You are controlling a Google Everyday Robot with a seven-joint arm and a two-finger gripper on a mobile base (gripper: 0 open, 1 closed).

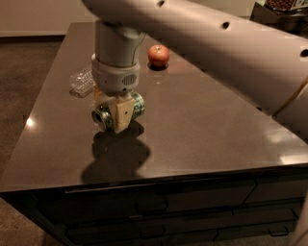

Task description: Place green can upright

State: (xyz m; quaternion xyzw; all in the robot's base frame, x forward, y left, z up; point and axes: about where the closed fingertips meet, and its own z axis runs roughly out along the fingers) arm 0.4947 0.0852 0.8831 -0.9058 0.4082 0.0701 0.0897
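The green can (136, 105) is held on its side in my gripper (115, 111), a little above the dark table top (202, 125). Its silver end (101, 119) faces the front left. The cream fingers (122, 113) are shut on the can's body, one finger in front, the other hidden behind it. The gripper hangs straight down from the white arm (202, 33), over the left half of the table. The can's shadow lies on the table just below.
A red apple (158, 55) sits at the back middle of the table. A crumpled clear plastic bottle (82, 81) lies behind the gripper to the left. Drawers (159, 226) run below the front edge. A dark container (281, 9) stands far right.
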